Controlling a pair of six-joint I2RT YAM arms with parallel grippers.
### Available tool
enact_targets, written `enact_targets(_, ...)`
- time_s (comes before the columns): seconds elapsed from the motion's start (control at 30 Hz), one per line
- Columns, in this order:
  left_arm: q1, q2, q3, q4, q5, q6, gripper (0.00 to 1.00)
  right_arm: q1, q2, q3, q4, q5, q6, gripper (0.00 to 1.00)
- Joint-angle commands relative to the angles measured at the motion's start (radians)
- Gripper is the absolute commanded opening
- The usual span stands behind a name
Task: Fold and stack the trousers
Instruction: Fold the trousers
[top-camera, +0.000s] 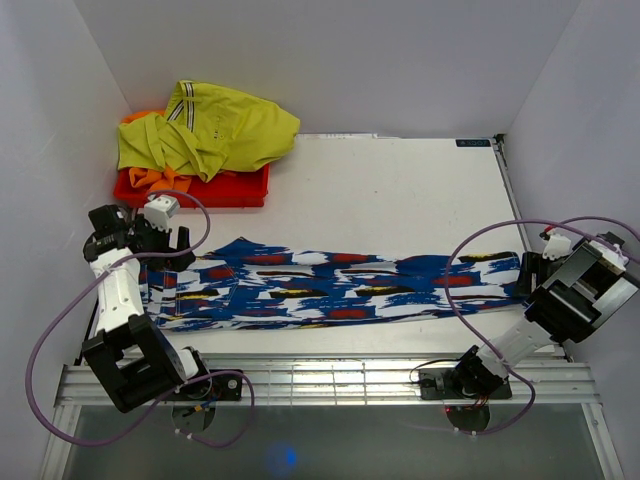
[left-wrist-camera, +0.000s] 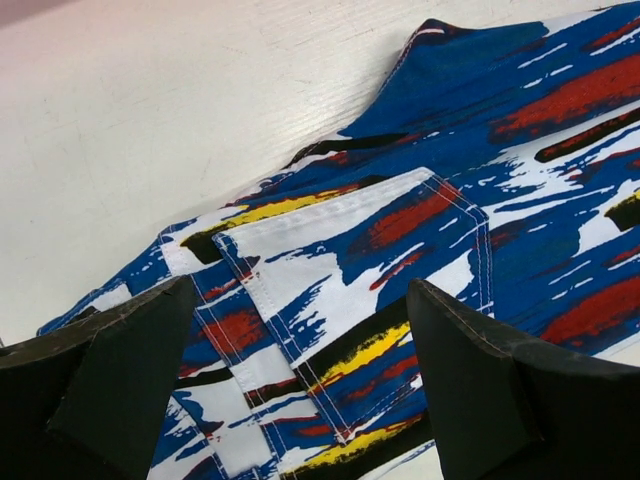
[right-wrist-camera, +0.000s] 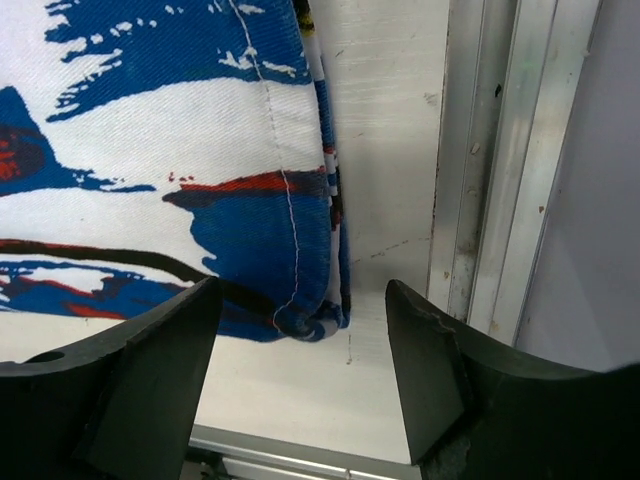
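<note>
The trousers lie flat across the table, folded lengthwise, waist at the left and leg hems at the right. They are royal blue with white, red, black and yellow blotches. My left gripper is open just above the waist end; the left wrist view shows a back pocket between its fingers. My right gripper is open over the leg hem; the right wrist view shows the hem corner between its fingers, not touching it.
A yellow-green garment lies on an orange garment at the back left. White walls close the left, back and right. A metal rail runs along the table's right edge, another along the near edge.
</note>
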Motion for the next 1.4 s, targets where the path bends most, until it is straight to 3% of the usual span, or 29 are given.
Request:
enact_targets(0.0, -0.004, -0.029, -0.011, 0.024, 0.025, -0.01, 0.98, -0.014, 0.023, -0.053, 0.066, 0.0, 0.015, 0.71)
enact_targets(0.07, -0.004, -0.035, -0.016, 0.033, 0.018, -0.01, 0.98, -0.014, 0.032, -0.108, 0.092, 0.013, 0.012, 0.68)
enact_targets(0.27, -0.004, -0.035, -0.02, 0.054, 0.014, -0.013, 0.98, -0.006, 0.018, -0.171, 0.045, -0.044, -0.001, 0.45)
enact_targets(0.3, -0.004, -0.034, -0.022, 0.056, 0.012, -0.013, 0.98, -0.005, 0.014, -0.167, 0.026, -0.049, -0.001, 0.35)
enact_targets(0.47, -0.004, -0.023, -0.04, 0.08, 0.02, -0.033, 0.98, -0.005, -0.023, -0.073, -0.092, -0.137, -0.009, 0.09)
enact_targets(0.73, -0.004, -0.029, -0.068, 0.088, 0.032, -0.016, 0.98, 0.058, -0.209, 0.048, -0.265, -0.282, -0.037, 0.08)
enact_targets(0.97, -0.004, -0.011, -0.068, 0.093, 0.046, -0.049, 0.98, 0.388, -0.413, 0.001, -0.27, -0.392, 0.048, 0.08)
enact_targets(1.17, -0.004, 0.006, -0.074, 0.087, 0.043, -0.074, 0.98, 0.762, -0.537, -0.104, -0.034, -0.44, 0.299, 0.08)
enact_targets(1.2, -0.004, 0.014, -0.074, 0.085, 0.043, -0.079, 0.98, 0.869, -0.542, -0.114, 0.004, -0.441, 0.336, 0.08)
enact_targets(1.3, -0.004, 0.025, -0.083, 0.1, 0.046, -0.115, 0.98, 1.032, -0.528, -0.154, 0.169, -0.435, 0.471, 0.08)
enact_targets(1.37, -0.004, 0.032, -0.086, 0.105, 0.048, -0.158, 0.98, 1.078, -0.485, -0.159, 0.259, -0.463, 0.518, 0.08)
